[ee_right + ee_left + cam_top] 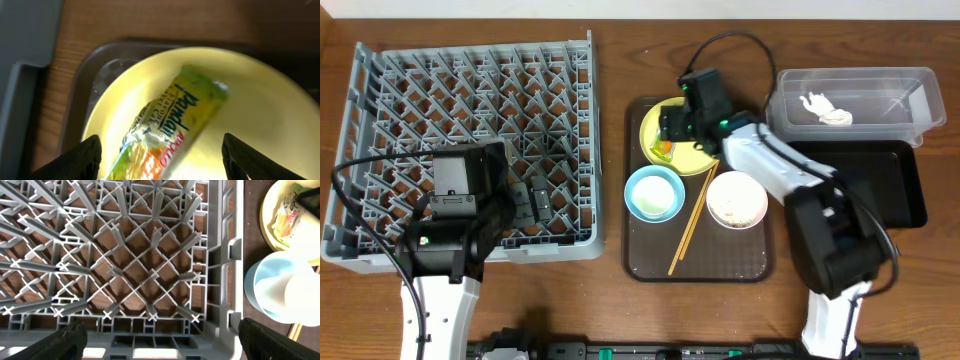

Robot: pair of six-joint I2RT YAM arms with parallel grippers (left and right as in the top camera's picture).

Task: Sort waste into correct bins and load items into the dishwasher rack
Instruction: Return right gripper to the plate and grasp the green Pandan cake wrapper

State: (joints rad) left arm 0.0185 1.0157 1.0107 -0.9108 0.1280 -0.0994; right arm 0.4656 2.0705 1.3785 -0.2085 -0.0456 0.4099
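Right wrist view, nearest of all: the right gripper (161, 150) has its fingers spread wide, one on each side of the green-and-yellow snack wrapper (172, 117). Yellow shows between each finger and the wrapper, so nothing is pinched. The wrapper lies on a slant on the yellow plate (250, 100), which sits in a corner of the brown tray (82, 80). This view shows the wrapper's print most clearly; from overhead the gripper hides most of it.

Left wrist view: the left gripper (165, 337) is also spread wide and empty. It hangs over the dishwasher rack (150, 255) near its right wall, with wood visible through the lattice. Past that wall is the light blue bowl (262, 287).

The overhead view alone shows the white bowl (736, 200) with rice in it and the full length of the chopsticks (692, 220), which lie on the tray between the two bowls. Right of the tray is the black tub (890, 190). Behind that is the clear tub (920, 100), which holds the crumpled white paper (828, 110). A dark brown wooden table (610, 150) fills the frame.
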